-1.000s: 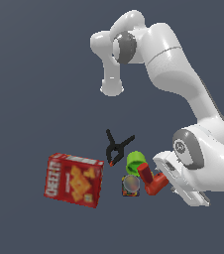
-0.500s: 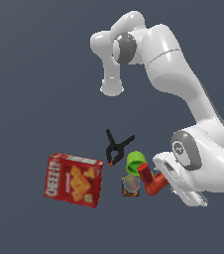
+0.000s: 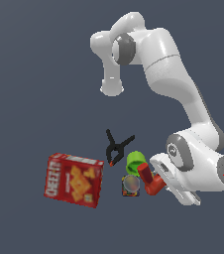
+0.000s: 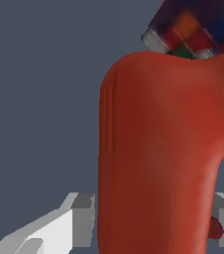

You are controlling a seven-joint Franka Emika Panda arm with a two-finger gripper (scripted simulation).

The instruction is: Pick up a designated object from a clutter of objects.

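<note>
The designated object, a small red L-shaped item point(image 3: 148, 179), sits at the exterior view's right end of the clutter of objects, beside the cube with coloured squares and the lime-green cup point(image 3: 135, 161). My gripper point(image 3: 156, 184) reaches it from the exterior view's right. In the wrist view the red item point(image 4: 158, 149) fills most of the picture. The gripper point(image 4: 156, 223) has one grey finger on each side of it, with a narrow gap at the right one. The cube shows just beyond the red item.
A black spring clamp point(image 3: 116, 148) lies behind the cup. A red cracker box point(image 3: 74, 179) lies at the exterior view's left. The arm's white links point(image 3: 193, 168) curve over the exterior view's right side of the scene.
</note>
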